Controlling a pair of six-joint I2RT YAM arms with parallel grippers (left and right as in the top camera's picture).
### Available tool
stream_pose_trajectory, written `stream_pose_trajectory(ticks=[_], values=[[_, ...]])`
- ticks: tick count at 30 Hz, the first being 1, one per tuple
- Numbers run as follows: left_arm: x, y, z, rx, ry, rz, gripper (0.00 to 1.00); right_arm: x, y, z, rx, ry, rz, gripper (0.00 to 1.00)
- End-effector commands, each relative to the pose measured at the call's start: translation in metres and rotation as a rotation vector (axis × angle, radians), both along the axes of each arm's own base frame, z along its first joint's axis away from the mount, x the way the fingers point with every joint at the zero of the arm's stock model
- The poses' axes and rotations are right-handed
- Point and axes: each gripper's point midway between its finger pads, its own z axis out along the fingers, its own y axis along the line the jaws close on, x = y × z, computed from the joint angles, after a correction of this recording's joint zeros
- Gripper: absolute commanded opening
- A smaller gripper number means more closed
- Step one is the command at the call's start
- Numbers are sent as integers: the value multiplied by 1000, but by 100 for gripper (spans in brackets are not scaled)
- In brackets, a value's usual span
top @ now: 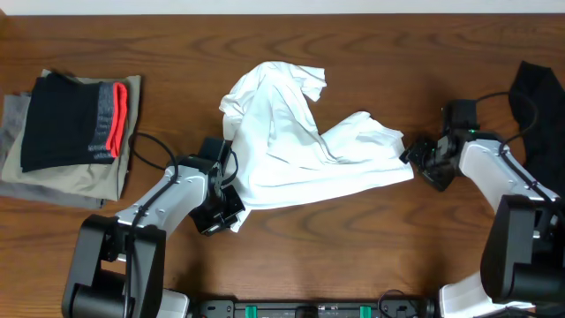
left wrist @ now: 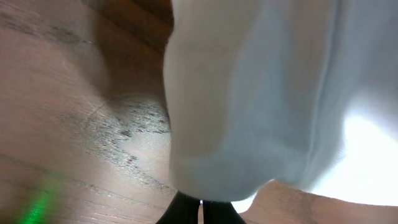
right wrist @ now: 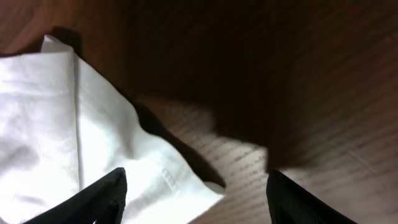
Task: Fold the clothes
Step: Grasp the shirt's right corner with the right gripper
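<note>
Crumpled white cotton T-shirt (top: 300, 141) heaped mid-table, a pincer at each lower corner.
From above, it lies on the brown wooden table (top: 353, 261), left gripper (top: 225, 212) at its near-left corner, right gripper (top: 422, 159) at its right tip. Left wrist view: jaws clenched on white cloth (left wrist: 261, 93). Right wrist view: released fingers (right wrist: 112, 190) straddle the shirt's corner (right wrist: 62, 124).

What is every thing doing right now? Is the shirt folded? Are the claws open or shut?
White T-shirt: not folded, crumpled in a wrinkly spread.
Left claw: shut, pinching the T-shirt's edge.
Right claw: open, at the T-shirt's corner, not pinching it.
Black top: folded, on top of the pile.
Grey-green clothes: folded flat, under the black top.
Black cloth: loose heap, partly out of view.
</note>
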Motion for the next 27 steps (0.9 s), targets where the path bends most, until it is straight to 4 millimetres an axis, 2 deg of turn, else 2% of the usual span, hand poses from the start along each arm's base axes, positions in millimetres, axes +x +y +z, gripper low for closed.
stream_pose_trajectory(ticks=[1,7,13,18,24,27], values=[[-9,17,-12,82,35,-17,6,-2,8,-11,16,24,4,70],[-10,18,-11,83,40,-17,6,-8,17,-27,21,72,22,68],[-11,18,-11,83,43,-17,6,-10,19,-33,21,93,24,51],[-11,18,-11,83,43,-16,6,-16,7,-35,-48,120,13,47],[-11,18,-11,83,43,-16,6,-21,5,-38,-58,141,14,45],[-11,18,-11,83,42,-16,6,-25,5,-42,-84,162,24,41]])
